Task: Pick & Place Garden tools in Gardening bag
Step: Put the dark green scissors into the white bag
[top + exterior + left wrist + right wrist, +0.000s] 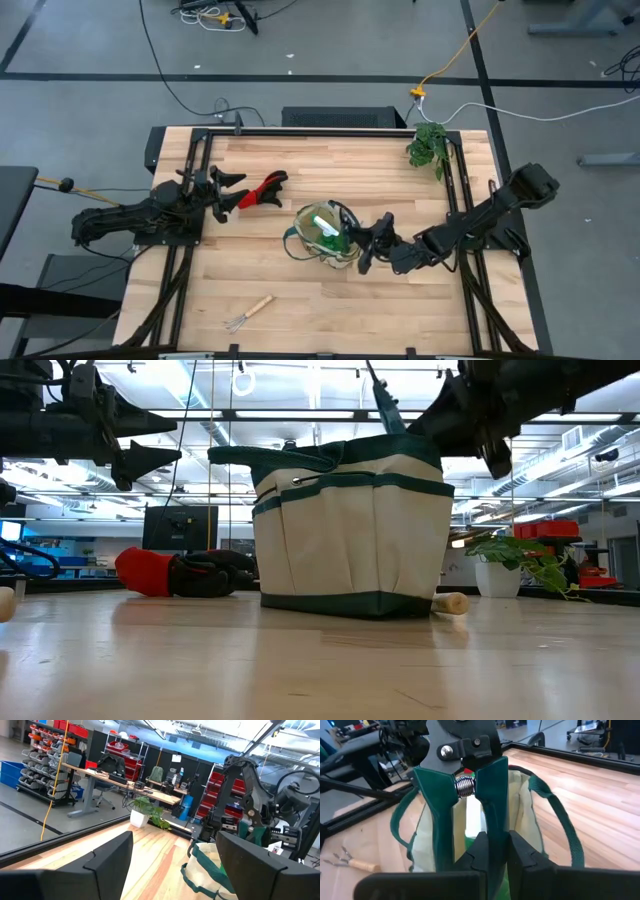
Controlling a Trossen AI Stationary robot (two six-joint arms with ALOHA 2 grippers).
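The beige gardening bag with dark green trim stands upright at the table's middle, with something green and white inside it. My right gripper hovers at the bag's right rim, shut on the teal-handled pruning shears, which sit in the bag's mouth. The red-and-black glove lies on the table left of the bag. My left gripper stands open in the air just left of that glove. A wooden-handled rake lies near the front edge. My right gripper pinches one teal handle of the shears between its two fingers. It comes from the table's right, slanting a little downward. The shears are partly down in the bag's opening, their metal head pointing away from the gripper and the other handle spread free.
A leafy plant stands at the far right corner. The rounded end of a wooden handle shows on the table at the bag's right foot. Black frame rails run along the table's left, right and far sides.
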